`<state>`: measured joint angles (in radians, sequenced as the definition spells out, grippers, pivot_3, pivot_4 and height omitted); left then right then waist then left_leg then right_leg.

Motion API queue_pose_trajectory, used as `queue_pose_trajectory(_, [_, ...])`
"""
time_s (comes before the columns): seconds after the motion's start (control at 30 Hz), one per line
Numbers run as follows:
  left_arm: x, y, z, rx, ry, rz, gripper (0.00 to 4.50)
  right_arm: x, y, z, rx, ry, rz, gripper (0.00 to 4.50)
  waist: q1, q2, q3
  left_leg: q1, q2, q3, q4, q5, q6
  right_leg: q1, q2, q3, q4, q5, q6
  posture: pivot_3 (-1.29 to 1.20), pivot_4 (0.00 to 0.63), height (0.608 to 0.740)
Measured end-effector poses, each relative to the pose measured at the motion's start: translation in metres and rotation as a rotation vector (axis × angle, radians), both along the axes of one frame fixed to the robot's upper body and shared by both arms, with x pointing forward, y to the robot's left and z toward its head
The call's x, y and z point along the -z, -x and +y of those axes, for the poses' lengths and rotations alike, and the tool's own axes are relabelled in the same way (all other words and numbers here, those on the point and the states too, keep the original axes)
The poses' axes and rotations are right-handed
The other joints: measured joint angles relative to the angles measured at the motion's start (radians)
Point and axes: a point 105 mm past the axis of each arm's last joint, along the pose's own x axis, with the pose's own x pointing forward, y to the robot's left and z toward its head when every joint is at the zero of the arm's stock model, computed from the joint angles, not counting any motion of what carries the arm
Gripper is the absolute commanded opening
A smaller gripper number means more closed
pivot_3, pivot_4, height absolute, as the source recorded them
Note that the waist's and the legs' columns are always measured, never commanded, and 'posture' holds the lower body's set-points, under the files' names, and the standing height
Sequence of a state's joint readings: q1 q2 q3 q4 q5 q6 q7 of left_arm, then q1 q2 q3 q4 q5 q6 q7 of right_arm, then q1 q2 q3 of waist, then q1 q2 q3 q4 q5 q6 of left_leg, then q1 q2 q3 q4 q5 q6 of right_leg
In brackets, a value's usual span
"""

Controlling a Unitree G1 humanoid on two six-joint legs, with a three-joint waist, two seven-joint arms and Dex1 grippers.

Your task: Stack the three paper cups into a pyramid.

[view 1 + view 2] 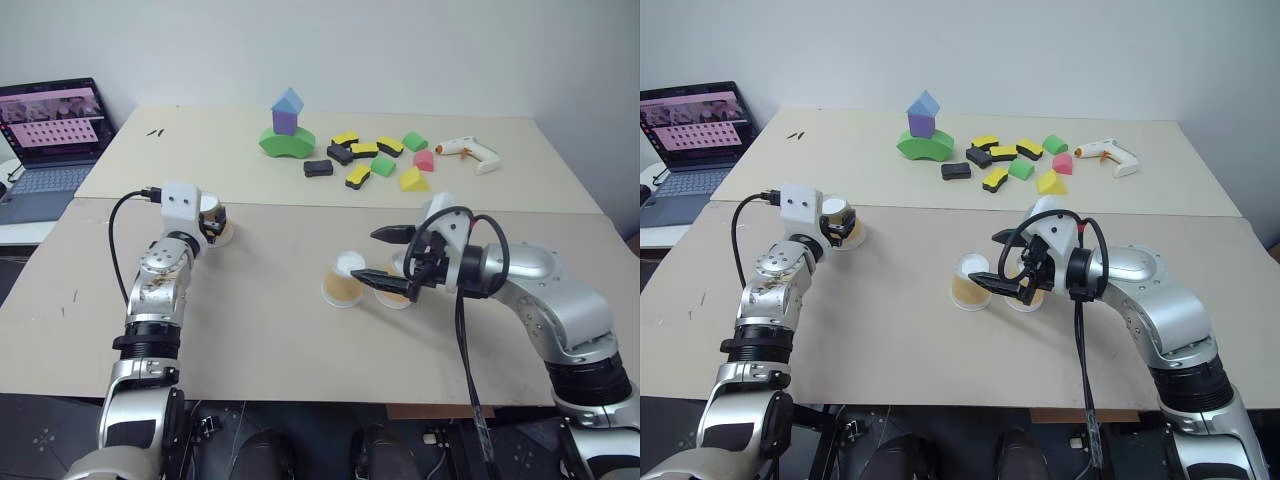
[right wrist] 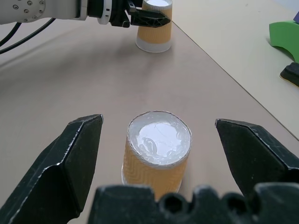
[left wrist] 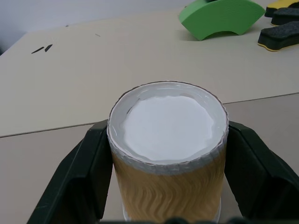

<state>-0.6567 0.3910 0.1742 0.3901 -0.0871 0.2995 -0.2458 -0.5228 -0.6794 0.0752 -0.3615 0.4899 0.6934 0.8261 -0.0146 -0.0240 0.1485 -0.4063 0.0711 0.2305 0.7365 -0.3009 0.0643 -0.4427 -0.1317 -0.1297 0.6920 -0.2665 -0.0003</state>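
Two beige surface boards (image 1: 300, 330) met at a seam, with a white wall behind and an open laptop (image 1: 50, 135) on a side desk at the far left. The left hand (image 3: 168, 186) had both fingers pressed to the sides of one upside-down paper cup (image 3: 169, 154) near the seam on the left, while the right hand (image 2: 163, 154) stood open above and to the right of a second cup (image 2: 156, 151) at the near centre, beside a third cup (image 1: 397, 290). Far across the seam lay a green-purple-blue block tower (image 1: 287, 128), scattered foam blocks (image 1: 375, 160) and a glue gun (image 1: 470, 152).
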Motion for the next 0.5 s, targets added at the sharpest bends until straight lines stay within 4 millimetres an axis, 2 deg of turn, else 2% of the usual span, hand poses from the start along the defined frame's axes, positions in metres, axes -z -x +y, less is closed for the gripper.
queue_pose_trajectory(0.07, [-0.003,0.001,-0.011,0.093,0.029,-0.010,3.39,0.000,0.000,0.000,0.005,0.001,-0.001,4.50,0.001,0.000,0.000,-0.001,0.000,0.000,0.000,0.000,0.000,0.000,0.000,0.000,0.000,0.000,0.000,0.00,0.150,0.703])
queue_pose_trajectory(0.23, [-0.039,0.028,-0.081,0.600,-0.035,-0.118,3.39,0.002,-0.002,-0.002,0.018,0.010,-0.003,4.50,0.000,0.000,0.000,-0.003,-0.001,0.000,0.000,0.000,0.000,-0.003,-0.001,-0.001,0.000,0.000,0.000,0.00,0.150,0.703])
queue_pose_trajectory(0.27, [-0.040,0.033,-0.087,0.659,-0.056,-0.120,3.39,0.003,-0.002,-0.003,0.022,0.012,-0.001,4.50,-0.001,0.000,0.000,-0.003,-0.001,0.000,0.000,0.000,0.000,-0.003,-0.001,-0.001,0.000,0.000,0.001,0.00,0.150,0.703])
queue_pose_trajectory(0.33, [-0.033,0.042,-0.092,0.754,-0.093,-0.086,3.39,0.004,-0.003,-0.004,0.033,0.015,0.000,4.50,-0.010,0.000,0.000,-0.001,-0.001,0.001,-0.001,0.000,0.000,-0.003,0.000,0.001,0.001,0.000,0.000,0.00,0.150,0.703])
queue_pose_trajectory(0.47, [0.014,0.067,-0.092,0.954,-0.178,0.128,3.39,0.008,-0.005,-0.008,0.071,0.017,0.002,4.50,-0.025,0.000,0.000,-0.001,-0.001,0.001,-0.001,0.000,0.000,-0.004,0.000,0.002,0.002,-0.001,0.000,0.00,0.150,0.703])
queue_pose_trajectory(0.5, [0.018,0.070,-0.093,0.980,-0.181,0.143,3.39,0.008,-0.005,-0.009,0.076,0.016,0.000,4.50,-0.024,0.000,0.000,-0.001,-0.001,0.001,-0.001,0.000,0.000,-0.004,0.000,0.002,0.002,-0.001,0.000,0.00,0.150,0.703])
